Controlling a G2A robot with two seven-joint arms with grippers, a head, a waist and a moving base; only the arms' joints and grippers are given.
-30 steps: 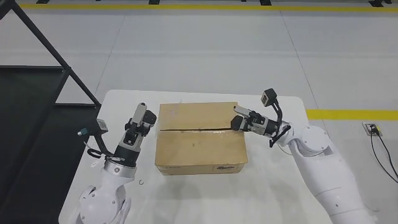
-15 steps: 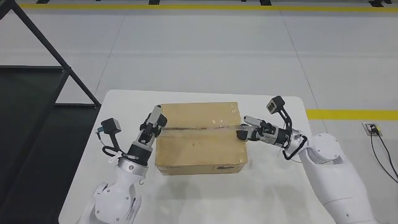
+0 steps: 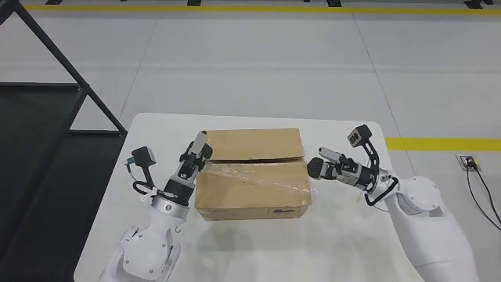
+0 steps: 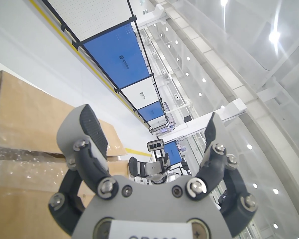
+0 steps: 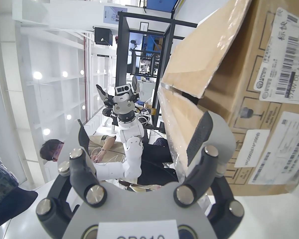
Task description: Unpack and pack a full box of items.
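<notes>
Brown cardboard box (image 3: 250,192) sat mid-way on the white table (image 3: 337,235), its far flap (image 3: 254,142) tilted up and clear tape (image 3: 250,174) stretched along the seam. The left gripper (image 3: 202,142) hung spread wide at the box's left top edge. The right gripper (image 3: 315,162), likewise spread, was just beside its right end, grasping nothing.

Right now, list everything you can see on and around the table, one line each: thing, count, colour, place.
Brown cardboard box: one, brown, mid-table, far flap slightly raised.
Clear plastic tape strip: one, transparent, along the box's top seam.
White paper labels: several, white, on the box's right end.
White table: one, white, under the box.
Black metal frame: one, black, left of the table.
Left gripper: one, grey-black, open, at the box's left end.
Right gripper: one, grey-black, open, off the box's right end.
</notes>
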